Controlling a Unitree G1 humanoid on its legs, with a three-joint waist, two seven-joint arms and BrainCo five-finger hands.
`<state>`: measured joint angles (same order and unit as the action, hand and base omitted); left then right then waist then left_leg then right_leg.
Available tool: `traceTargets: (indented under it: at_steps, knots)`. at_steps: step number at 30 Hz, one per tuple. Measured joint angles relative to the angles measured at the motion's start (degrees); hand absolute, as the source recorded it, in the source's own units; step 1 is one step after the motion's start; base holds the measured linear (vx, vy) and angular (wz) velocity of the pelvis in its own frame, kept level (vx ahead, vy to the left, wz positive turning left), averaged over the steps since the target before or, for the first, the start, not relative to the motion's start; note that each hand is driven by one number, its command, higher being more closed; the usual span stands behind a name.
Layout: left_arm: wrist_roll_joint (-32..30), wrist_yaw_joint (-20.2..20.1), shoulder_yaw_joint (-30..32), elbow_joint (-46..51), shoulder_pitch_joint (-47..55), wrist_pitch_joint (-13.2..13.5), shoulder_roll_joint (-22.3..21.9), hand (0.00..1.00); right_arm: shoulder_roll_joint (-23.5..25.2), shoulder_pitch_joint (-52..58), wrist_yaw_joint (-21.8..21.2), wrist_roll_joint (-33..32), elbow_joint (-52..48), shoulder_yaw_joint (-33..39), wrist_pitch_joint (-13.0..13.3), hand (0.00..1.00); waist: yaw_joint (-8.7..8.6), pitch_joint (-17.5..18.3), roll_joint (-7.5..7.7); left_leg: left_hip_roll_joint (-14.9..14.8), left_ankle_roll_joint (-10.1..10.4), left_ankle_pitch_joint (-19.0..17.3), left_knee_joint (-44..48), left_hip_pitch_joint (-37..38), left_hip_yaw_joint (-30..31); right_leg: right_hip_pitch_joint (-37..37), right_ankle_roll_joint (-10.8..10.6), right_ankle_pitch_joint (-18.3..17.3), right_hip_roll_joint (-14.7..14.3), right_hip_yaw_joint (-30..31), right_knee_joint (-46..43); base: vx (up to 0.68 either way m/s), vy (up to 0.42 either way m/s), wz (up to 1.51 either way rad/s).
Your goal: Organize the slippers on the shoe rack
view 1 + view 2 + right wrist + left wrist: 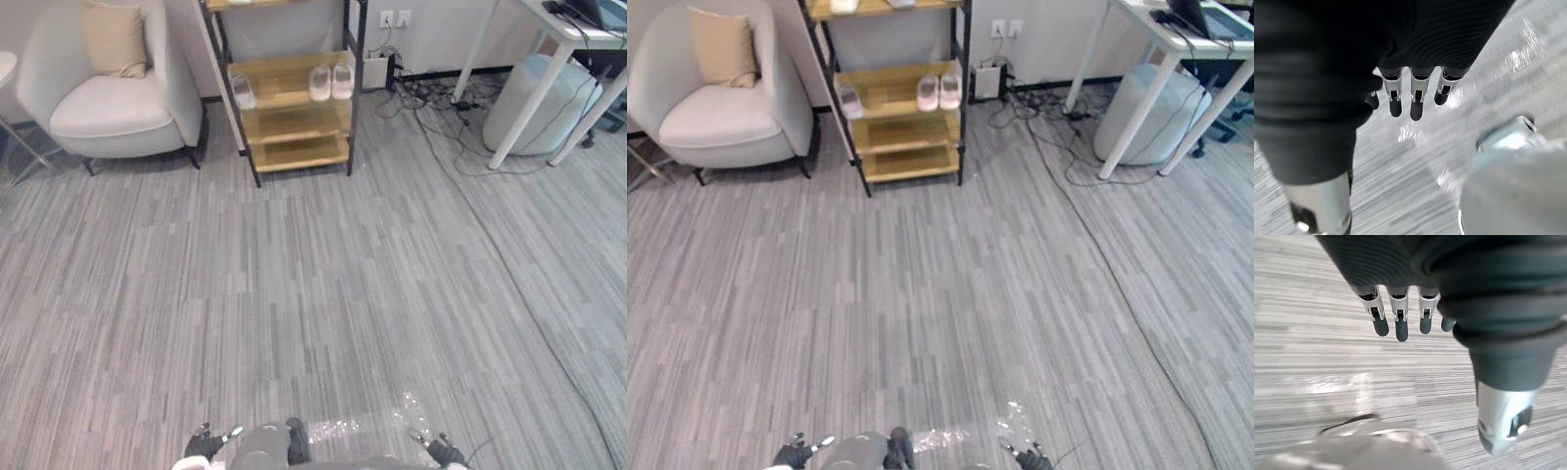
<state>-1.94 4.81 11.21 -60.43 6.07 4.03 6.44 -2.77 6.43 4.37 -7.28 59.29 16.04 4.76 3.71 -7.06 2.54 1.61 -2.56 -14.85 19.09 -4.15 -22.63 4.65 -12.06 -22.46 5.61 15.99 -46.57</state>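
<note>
Slippers [331, 82] stand as a pale pair, side by side and touching, at the right end of the second shelf [284, 70] of the shoe rack [294, 125]. A single slipper [243, 93] of a greyer colour lies at the left end of that shelf, well apart from the pair and just beside the rack's black post.

The rack, wooden boards in a black frame, stands by the far wall, well ahead of me across the grey striped floor [294, 294]. To its left is a white armchair [108, 108] with a beige cushion [116, 39] propped in its back. To its right a tangle of cables [431, 98] lies on the floor near the wall, and further right a white desk [1200, 41] stands over a round grey pouf [568, 98].

My left robot hand [1399, 316] hangs above the floor with its fingers straight and its thumb apart, nothing in it. My right robot hand [1418, 95] hangs the same way, fingers straight and pointing down at the floor, holding nothing. Both are low at my sides, far from the rack and from every slipper.
</note>
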Motion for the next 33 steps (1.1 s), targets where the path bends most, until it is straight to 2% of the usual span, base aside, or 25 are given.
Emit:
traceTargets:
  at_steps: [1,3,5,7,8,9,10,11,12,13,14,15,16,18,19,21,23,25,26,27,28,30,31,32,33]
  knots:
    - [0.01,0.00,-0.02,0.04,-0.52,0.00,-0.32,0.00,-0.01,-0.74,-0.02,0.06,-0.05,-0.55,0.00,0.00,-0.04,-0.13,-0.38,-0.29,0.00,0.00,-1.33,3.31,0.28,3.36,0.61,-0.16,-0.66,-2.04,-7.02,0.41,0.152,-0.15]
    - [0.33,0.02,-1.06,0.03,-1.80,0.00,-0.77,0.00,0.04,-2.08,-0.05,0.10,-0.18,-0.66,0.02,0.00,0.07,-0.88,-1.92,-1.08,0.00,0.00,-5.00,8.73,0.20,7.76,4.54,-1.21,-1.17,-5.61,-10.20,0.38,0.095,-0.28]
    - [1.53,0.05,-1.24,-0.02,-2.99,0.00,-1.60,0.00,-0.03,-3.29,-0.15,0.11,-0.24,-0.63,0.16,0.00,-0.15,-1.13,-2.57,-1.87,0.01,0.00,-9.02,13.54,-0.28,13.19,6.90,-1.96,-2.30,-9.08,-5.18,0.41,0.010,-0.13]
    - [2.16,0.04,-1.40,-0.04,-4.82,0.16,-2.55,0.00,-0.16,-3.87,-0.34,0.07,-0.17,-0.55,0.43,0.00,-0.56,-1.17,-2.04,-2.18,0.01,0.01,-10.00,14.79,0.13,17.57,8.68,0.03,-3.29,-10.68,3.14,0.41,-0.100,0.16]
    - [2.16,0.04,-2.13,-0.14,-5.72,0.18,-3.12,0.00,-0.71,-4.15,-0.40,0.07,0.17,-0.55,0.45,0.00,-0.98,-1.15,-1.93,-2.26,0.03,-0.01,-10.76,15.63,1.46,19.64,9.38,4.41,-4.48,-10.52,10.94,0.48,-0.192,0.45]
    - [2.13,-0.06,-3.45,-0.67,-6.24,0.29,-3.79,0.00,-1.32,-3.67,-0.45,0.07,0.58,-0.54,0.36,0.00,-1.61,-1.06,-1.39,-1.78,0.79,-0.31,-11.02,16.53,3.44,19.00,9.63,13.74,-5.41,-9.29,19.12,0.53,-0.205,0.63]
    - [2.12,-0.08,-3.83,-2.05,-6.82,0.25,-5.22,0.00,-2.33,-3.53,-0.49,-0.01,1.35,-0.20,0.42,0.00,-2.41,-1.40,-3.09,-2.81,1.64,-0.78,-10.93,17.62,5.75,17.59,10.87,16.12,-6.08,-10.06,18.67,0.37,-0.136,0.47]
    - [2.12,-0.17,-3.86,-2.49,-6.97,0.25,-5.77,0.00,-2.75,-3.63,-0.47,0.00,1.95,0.03,0.39,0.00,-2.40,-1.50,-3.93,-3.49,1.77,-0.69,-10.76,18.00,6.26,17.26,11.10,16.13,-6.64,-10.38,18.60,0.45,-0.162,0.20]
    - [2.06,-0.29,-2.74,-2.56,-7.24,0.26,-6.52,0.00,-3.29,-3.81,-0.43,0.02,2.54,1.21,0.33,0.00,-1.69,-1.36,-4.52,-4.43,5.08,1.32,-8.27,17.50,7.56,17.06,12.56,13.63,-6.49,-10.72,16.98,0.34,-0.144,0.03]
    - [2.04,-0.23,-1.68,-2.32,-7.32,0.26,-6.95,0.00,-3.27,-3.75,-0.42,0.04,2.53,1.43,0.26,0.00,-1.79,-1.62,-4.80,-4.83,6.53,2.19,-3.81,15.97,8.14,16.15,13.40,12.77,-6.42,-11.13,16.63,0.51,-0.221,0.28]
    - [2.03,-0.14,-0.56,-1.94,-7.67,0.27,-7.52,0.00,-3.39,-3.07,-0.42,-0.25,2.28,1.20,0.20,0.00,-2.33,-2.32,-4.87,-6.77,7.66,4.42,7.77,11.65,9.46,12.37,14.15,11.51,-5.94,-12.47,18.32,0.39,-0.180,0.48]
    - [2.03,-0.16,0.16,-1.00,-7.69,0.29,-7.80,0.00,-3.08,-2.41,-0.41,-0.23,2.09,0.07,0.20,0.00,-2.32,-2.77,-4.26,-9.00,7.74,6.64,19.13,7.36,10.88,8.96,14.74,10.83,-5.55,-13.24,19.93,0.37,-0.154,0.46]
    - [2.05,-0.22,0.23,-0.20,-7.63,0.44,-7.89,0.00,-3.19,-2.15,-0.29,-0.32,2.00,-0.73,0.21,0.00,-2.06,-2.90,-4.20,-10.23,7.72,6.40,25.29,5.24,10.74,6.67,15.37,10.42,-5.51,-13.71,20.85,0.31,-0.119,0.25]
    - [2.05,-0.28,0.19,1.52,-7.64,0.62,-7.89,0.00,-3.13,-1.72,-0.26,-1.72,0.61,-3.57,0.27,0.00,-1.40,-3.27,-3.03,-13.13,6.27,5.01,33.72,-1.13,9.01,1.60,16.11,7.59,-4.82,-14.55,22.56,0.26,-0.101,0.17]
    - [2.05,-0.33,0.10,1.99,-7.62,0.63,-7.97,0.00,-2.90,-1.54,-0.24,-1.90,-0.03,-4.42,0.32,0.00,-1.39,-2.95,-2.70,-13.58,6.07,3.97,32.91,-4.27,8.14,0.66,16.17,6.28,-4.17,-15.20,22.61,0.19,-0.062,0.26]
    - [2.04,-0.34,0.09,2.72,-7.73,0.66,-8.21,0.00,-2.38,-1.62,-0.22,-2.13,-0.05,-4.39,0.22,0.00,-0.97,-2.92,-2.54,-13.59,6.00,2.46,25.81,-6.88,4.24,-1.50,15.45,4.97,-3.07,-15.65,22.89,0.20,0.021,0.21]
    - [2.03,-0.32,0.06,2.72,-7.78,0.66,-8.64,0.00,-2.00,-1.90,-0.24,-2.37,-0.37,-4.21,0.20,0.00,-0.66,-2.90,-2.58,-11.26,6.67,2.25,13.68,-6.97,1.04,-3.57,14.53,3.60,-1.76,-15.77,23.54,0.26,0.092,0.14]
    - [2.01,-0.23,0.07,2.93,-7.81,0.64,-9.02,0.00,-1.33,-2.10,-0.24,-2.29,-0.46,-3.67,0.14,0.00,-0.31,-2.80,-2.70,-7.66,7.10,4.47,0.46,-7.56,1.29,-5.87,13.59,2.17,-1.09,-15.80,25.40,0.33,0.171,0.04]
    - [2.00,-0.20,0.08,2.91,-7.81,0.63,-9.12,0.00,-1.39,-2.24,-0.22,-2.14,-0.44,-3.16,0.10,0.00,-0.27,-2.53,-2.83,-6.83,6.38,6.39,-2.77,-7.83,1.79,-6.05,13.36,0.93,-1.16,-15.56,25.84,0.38,0.223,-0.26]
    - [1.96,-0.20,0.12,2.91,-7.78,0.60,-9.05,0.00,-0.99,-2.63,-0.18,-1.78,-0.16,-3.06,-0.20,0.00,0.14,-1.99,-1.99,-5.18,3.51,10.37,-2.83,-7.73,2.96,-6.75,12.23,-0.66,-0.61,-13.58,25.85,0.34,0.199,-0.32]
    - [1.95,-0.21,0.13,2.89,-7.71,0.58,-9.01,0.00,-0.69,-2.67,-0.17,-1.76,-0.10,-3.06,-0.24,0.00,0.17,-1.66,-1.50,-4.57,2.76,10.59,-2.75,-7.75,2.89,-6.82,11.88,-1.12,-0.14,-12.86,25.83,0.47,0.240,-0.40]
    - [1.92,-0.22,0.05,1.97,-7.44,0.37,-8.04,0.00,0.61,-1.83,-0.36,-1.64,0.14,-2.74,-0.28,0.00,-0.31,1.24,0.97,-1.54,0.40,8.14,-0.90,-6.56,0.87,-6.28,9.50,-0.69,2.56,-8.34,21.82,0.63,0.248,-0.31]
    - [1.92,-0.22,0.02,1.83,-7.46,0.36,-7.90,0.00,0.71,-1.76,-0.45,-1.58,0.23,-2.73,-0.35,0.00,-0.17,1.32,1.25,-1.17,0.27,8.06,-0.83,-5.91,0.66,-5.69,8.71,-0.32,2.72,-7.29,19.52,0.61,0.239,-0.25]
    - [1.95,-0.24,-1.23,1.43,-7.46,0.28,-7.34,0.00,0.86,-1.59,-0.49,-1.54,0.17,-2.73,-0.67,0.00,-0.19,1.29,1.55,-0.34,-0.11,7.80,-1.10,-2.95,0.45,-3.52,4.11,1.92,2.90,-5.85,10.21,0.44,0.188,-0.06]
    - [1.99,-0.28,-1.99,1.06,-7.36,-0.16,-7.14,0.00,0.91,-1.06,-0.54,-1.46,0.17,-2.72,-0.77,0.00,-0.67,1.22,1.24,0.10,-0.65,6.72,-1.67,0.11,1.14,-0.40,1.16,3.27,2.90,-5.74,0.43,0.44,0.167,0.00]
